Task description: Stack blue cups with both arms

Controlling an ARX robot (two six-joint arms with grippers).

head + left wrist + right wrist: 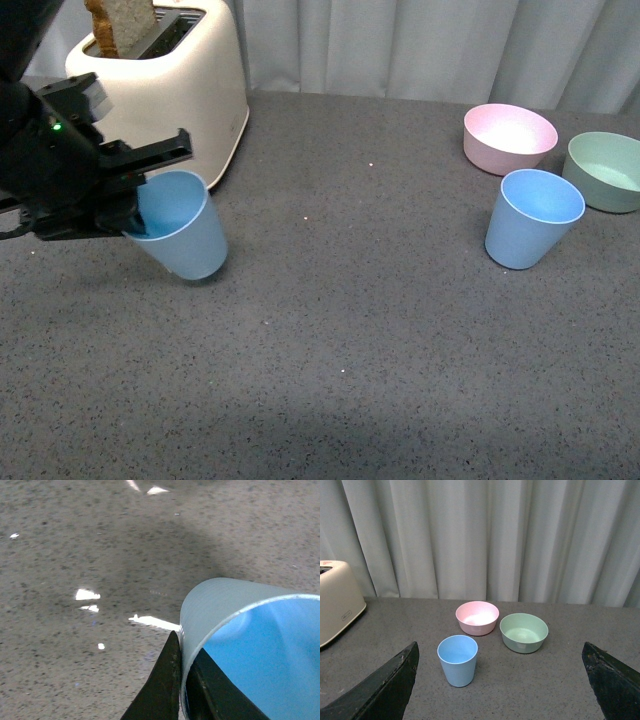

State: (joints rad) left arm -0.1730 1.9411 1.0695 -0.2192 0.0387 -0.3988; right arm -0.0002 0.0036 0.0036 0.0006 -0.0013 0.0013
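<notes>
Light blue plastic, the tilted blue cup sits at the left of the worktop, just in front of the cream toaster, which holds a bread slice. The left hand is clamped on its rim, one finger inside and one outside. The second blue cup stands upright well apart at the right, near the pink bowl and green bowl. The right hand is spread wide, holding nothing.

Bread slice in the toaster runs off the top edge (green bowl off the right); left gripper hides some rim of the blue cup
</notes>
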